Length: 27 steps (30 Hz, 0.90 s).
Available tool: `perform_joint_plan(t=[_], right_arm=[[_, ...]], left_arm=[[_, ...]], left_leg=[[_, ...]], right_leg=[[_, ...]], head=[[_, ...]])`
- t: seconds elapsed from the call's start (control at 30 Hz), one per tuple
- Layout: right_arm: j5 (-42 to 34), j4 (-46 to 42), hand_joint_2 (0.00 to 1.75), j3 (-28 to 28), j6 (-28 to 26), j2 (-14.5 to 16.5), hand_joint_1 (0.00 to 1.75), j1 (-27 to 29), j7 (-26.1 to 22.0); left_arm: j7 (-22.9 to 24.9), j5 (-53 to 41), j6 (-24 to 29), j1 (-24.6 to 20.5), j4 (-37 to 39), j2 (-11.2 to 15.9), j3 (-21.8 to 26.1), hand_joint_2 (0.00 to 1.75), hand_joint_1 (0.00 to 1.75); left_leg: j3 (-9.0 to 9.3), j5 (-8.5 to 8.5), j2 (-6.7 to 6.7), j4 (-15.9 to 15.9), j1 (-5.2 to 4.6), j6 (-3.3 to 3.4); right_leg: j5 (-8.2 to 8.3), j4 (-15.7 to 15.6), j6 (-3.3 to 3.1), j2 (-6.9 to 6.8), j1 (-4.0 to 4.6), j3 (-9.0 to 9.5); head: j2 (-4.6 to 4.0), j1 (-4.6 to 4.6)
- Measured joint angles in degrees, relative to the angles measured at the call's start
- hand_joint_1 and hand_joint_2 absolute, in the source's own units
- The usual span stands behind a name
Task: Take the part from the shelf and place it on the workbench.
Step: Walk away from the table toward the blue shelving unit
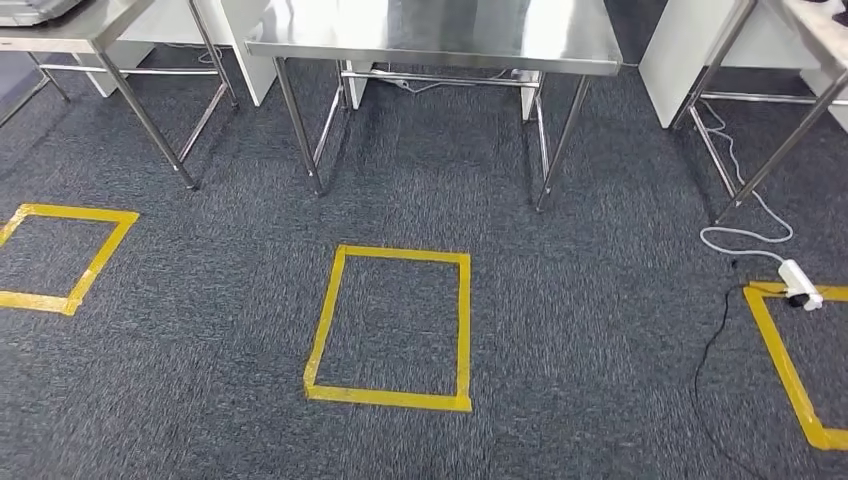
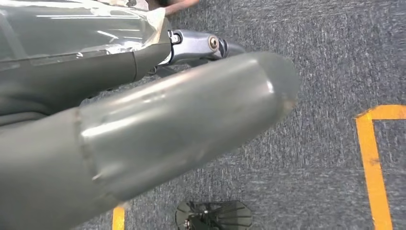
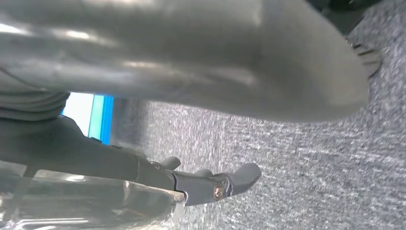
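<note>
- You are facing a steel table [image 1: 440,40] beyond a yellow tape square [image 1: 390,325].
- Your left hand [image 2: 143,134] and right hand [image 3: 191,62] are hanging over carpet; finger state, cannot tell.

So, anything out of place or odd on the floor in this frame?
One thing: a white power adapter with its white cable lies loose on the carpet, its end resting on the corner of the right-hand yellow tape square. Nothing looks spilled or damaged.
</note>
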Motion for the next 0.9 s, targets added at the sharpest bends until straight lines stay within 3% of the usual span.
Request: perform_joint_plan(t=[0.03, 0.07, 0.13, 0.17, 0.2, 0.23, 0.27, 0.37, 0.43, 0.57, 0.73, 0.9], right_arm=[[0.0, 0.0, 0.00, 0.0, 0.1, 0.0, 0.00, 0.0, 0.0], [0.0, 0.0, 0.00, 0.0, 0.3, 0.0, 0.00, 0.1, -0.1], [0.0, 0.0, 0.00, 0.0, 0.5, 0.0, 0.00, 0.1, -0.2], [0.0, 0.0, 0.00, 0.0, 0.6, 0.0, 0.00, 0.1, -0.3], [0.0, 0.0, 0.00, 0.0, 0.6, 0.0, 0.00, 0.2, -0.3], [0.0, 0.0, 0.00, 0.0, 0.6, 0.0, 0.00, 0.3, -0.4], [0.0, 0.0, 0.00, 0.0, 0.6, 0.0, 0.00, 0.3, -0.4], [-0.2, 0.0, 0.00, 0.0, 0.8, 0.0, 0.00, 0.4, -0.7], [-0.2, 0.0, 0.00, 0.0, 1.0, 0.0, 0.00, 0.3, -1.0], [0.0, 0.0, 0.00, 0.0, 1.6, 0.0, 0.00, 0.3, -1.8], [0.9, 0.0, 0.00, 0.3, 1.9, 0.0, 0.00, 0.3, -2.2], [1.2, 0.0, 0.00, 0.6, 1.9, 0.0, 0.00, 0.4, -2.6]], left_arm=[[0.0, 0.0, 0.0, 0.1, 0.0, 0.0, 0.0, 0.00, 0.00], [-0.1, 0.0, 0.0, 0.2, 0.0, 0.0, 0.0, 0.00, 0.00], [-0.3, 0.0, 0.1, 0.3, 0.0, 0.0, 0.0, 0.00, 0.00], [-0.4, 0.0, 0.1, 0.3, 0.0, 0.0, 0.0, 0.00, 0.00], [-0.4, 0.0, 0.1, 0.3, 0.0, 0.1, 0.0, 0.00, 0.00], [-0.4, 0.0, 0.2, 0.4, 0.0, 0.1, 0.0, 0.00, 0.00], [-0.5, 0.0, 0.2, 0.4, 0.0, 0.1, 0.0, 0.00, 0.00], [-0.6, 0.0, 0.2, 0.3, 0.0, 0.1, 0.0, 0.00, 0.00], [-0.7, -0.2, 0.2, 0.3, 0.0, 0.1, 0.0, 0.00, 0.00], [-0.6, -0.6, 0.2, 0.3, 0.0, 0.0, 0.0, 0.00, 0.00], [-0.4, -0.7, 0.2, 0.2, 0.0, 0.1, 0.0, 0.00, 0.00], [-0.4, -0.7, 0.2, 0.2, 0.0, 0.1, 0.0, 0.00, 0.00]], left_leg=[[-0.39, -0.83, -0.09, 0.7, 0.18, -0.17], [-1.10, -2.73, -0.21, 2.4, 0.32, -0.34], [-3.29, -8.36, -0.53, 9.0, 0.38, -0.53], [-4.35, -10.60, -0.64, 13.0, 0.36, -0.61], [-4.85, -11.64, -0.70, 16.0, 0.36, -0.66], [-4.32, -11.54, -0.70, 17.0, 0.37, -0.64], [-2.62, -10.58, -0.70, 15.6, 0.37, -0.55], [5.87, -7.58, -0.82, 3.7, 0.24, 0.04], [8.05, -7.41, -0.95, -0.2, -0.06, 0.37], [7.49, -7.25, -0.93, -0.6, -0.90, 0.89], [6.64, -6.81, -0.87, -0.3, -1.88, 2.03], [5.69, -6.53, -0.92, 0.4, -2.25, 2.66]], right_leg=[[0.32, 0.1, -0.68, -0.08, -0.15, -0.38], [0.73, 0.2, -1.49, -0.18, -0.24, -0.86], [1.66, 0.2, -2.79, -0.38, -0.02, -1.92], [2.10, 0.2, -3.10, -0.45, 0.16, -2.47], [2.47, 0.2, -3.18, -0.48, 0.31, -2.94], [2.80, 0.3, -3.13, -0.49, 0.41, -3.35], [3.06, 0.3, -3.01, -0.49, 0.46, -3.63], [3.59, 0.7, -2.42, -0.42, 0.66, -3.99], [3.86, 1.0, -1.91, -0.43, 0.96, -4.35], [3.94, 1.3, -1.82, -0.46, 1.44, -5.28], [4.91, 1.1, -0.37, -0.38, 0.61, -5.60], [5.43, 1.1, 0.42, -0.43, 0.22, -6.08]], head=[[0.00, -0.10], [0.00, -0.18], [0.00, -0.20], [0.00, -0.22], [0.00, -0.20], [0.00, -0.21], [0.00, -0.21], [0.00, -0.20], [0.00, -0.17], [0.00, 0.13], [0.00, 0.14], [0.00, 0.15]])
